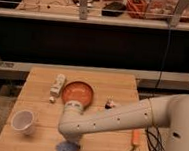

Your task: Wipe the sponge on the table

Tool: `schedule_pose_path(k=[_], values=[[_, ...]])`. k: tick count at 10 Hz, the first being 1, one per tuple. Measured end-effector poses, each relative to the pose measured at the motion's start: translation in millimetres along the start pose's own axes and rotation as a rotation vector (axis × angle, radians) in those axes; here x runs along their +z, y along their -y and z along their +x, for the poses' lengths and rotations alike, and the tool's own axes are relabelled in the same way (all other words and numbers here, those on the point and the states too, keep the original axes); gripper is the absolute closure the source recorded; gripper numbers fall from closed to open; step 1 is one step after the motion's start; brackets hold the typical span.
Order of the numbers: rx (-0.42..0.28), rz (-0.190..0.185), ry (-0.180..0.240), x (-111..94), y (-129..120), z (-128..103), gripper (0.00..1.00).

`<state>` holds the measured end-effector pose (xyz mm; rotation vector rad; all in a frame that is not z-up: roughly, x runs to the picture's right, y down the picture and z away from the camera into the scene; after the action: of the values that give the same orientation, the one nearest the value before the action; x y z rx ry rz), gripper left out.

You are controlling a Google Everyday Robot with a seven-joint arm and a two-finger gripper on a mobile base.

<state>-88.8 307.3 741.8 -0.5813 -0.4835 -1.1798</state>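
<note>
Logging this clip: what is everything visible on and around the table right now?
sponge: one, blue, table's front edge
table: one, pale wood, centre
plate: one, orange, mid-table
cup: one, white, front left
carrot: one, orange, front right
bottle-like object: one, whitish, left of the plate
small item: one, pale, right of the plate, unidentifiable
workbench: one, dark, cluttered, behind
arm: one, white, reaching in from the right
pincer: one, at the arm's end, directly over the sponge

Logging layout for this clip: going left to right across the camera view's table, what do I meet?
White cup, pale bottle, orange plate, carrot. The gripper, over the sponge at the front edge, overlaps the plate's span.
</note>
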Motion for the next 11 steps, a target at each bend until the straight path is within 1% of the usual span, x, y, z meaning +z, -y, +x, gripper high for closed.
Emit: schedule_pose_path(k=[3, 4, 6, 7, 8, 9, 11], values=[[-0.029, 0.028, 0.031, 1, 29, 34, 1.0], [-0.029, 0.04, 0.032, -2, 34, 45, 1.0], [-0.008, 0.073, 0.029, -10, 40, 73, 1.0], [0.018, 0.091, 0.03, -15, 34, 85, 1.0], [0.037, 0.101, 0.028, -19, 24, 92, 1.0], [0.063, 0.111, 0.027, -23, 10, 100, 1.0], [0.13, 0.124, 0.025, -30, -27, 116, 1.0]])
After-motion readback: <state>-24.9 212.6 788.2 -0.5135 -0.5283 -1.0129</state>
